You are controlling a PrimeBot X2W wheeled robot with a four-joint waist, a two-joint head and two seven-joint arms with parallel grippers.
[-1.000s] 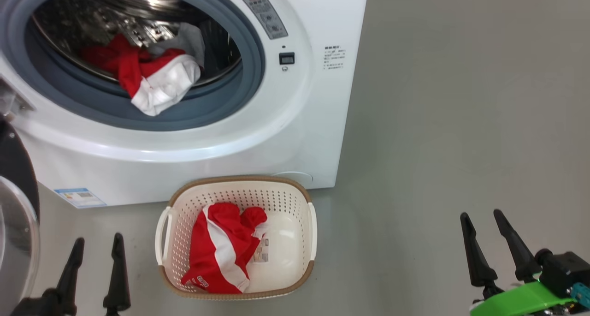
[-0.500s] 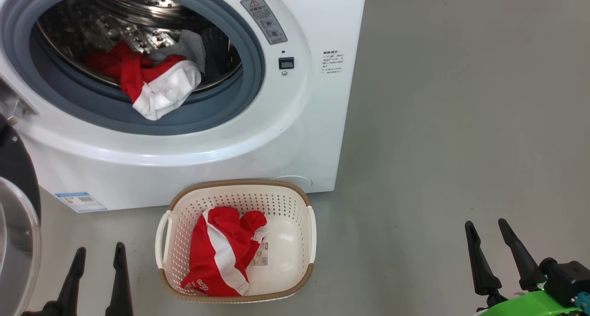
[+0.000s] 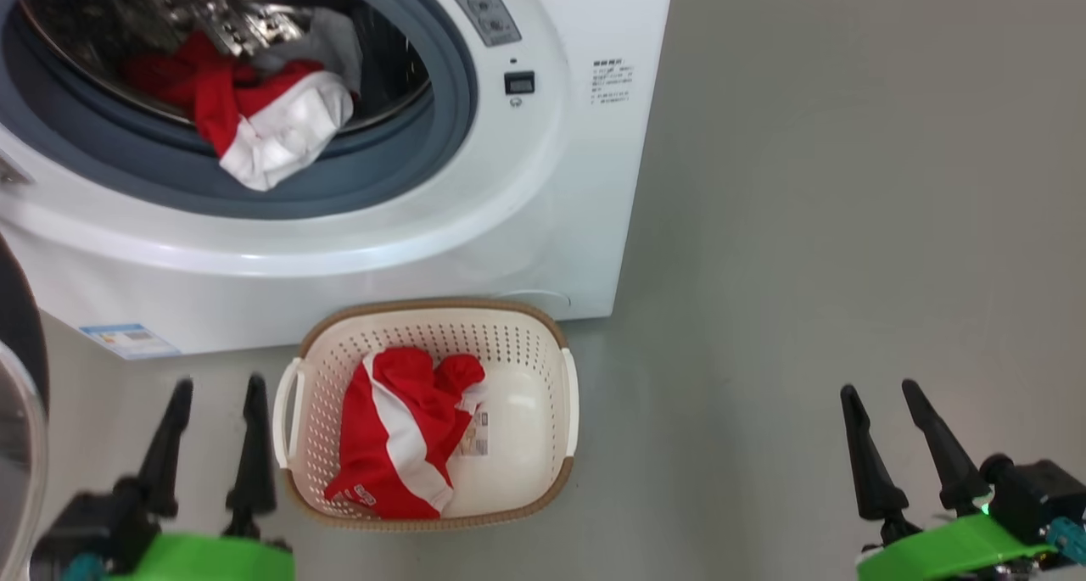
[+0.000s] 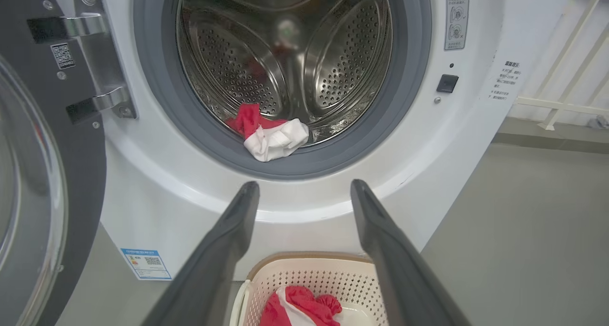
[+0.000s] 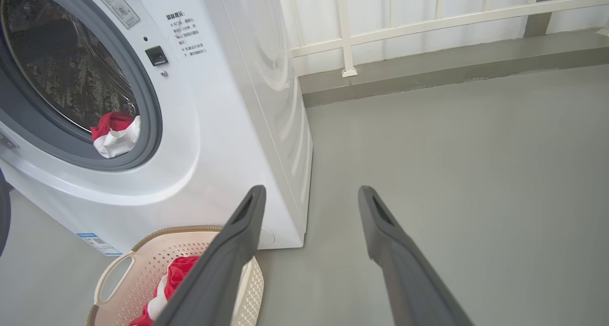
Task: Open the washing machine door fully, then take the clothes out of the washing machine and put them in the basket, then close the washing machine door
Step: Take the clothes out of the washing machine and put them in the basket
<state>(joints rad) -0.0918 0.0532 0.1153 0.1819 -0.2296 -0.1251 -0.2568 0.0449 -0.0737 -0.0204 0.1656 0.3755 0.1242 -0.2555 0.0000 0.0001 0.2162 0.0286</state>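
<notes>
Red-and-white garment (image 3: 276,131) slumped on the grey seal (image 3: 365,195) of the washing machine (image 3: 509,225) looks light and floppy, best pinched at its bunched white fold; left fingers (image 3: 165,445) and right fingers (image 3: 864,454) gape empty

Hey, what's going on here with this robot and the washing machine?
A two-armed robot is unloading the washing machine. Its door is swung open to the left. One red and white garment lies in the basket on the floor in front of the machine. A second garment hangs over the drum's grey ring. The left gripper and right gripper are open and empty, either side of the basket.
</notes>
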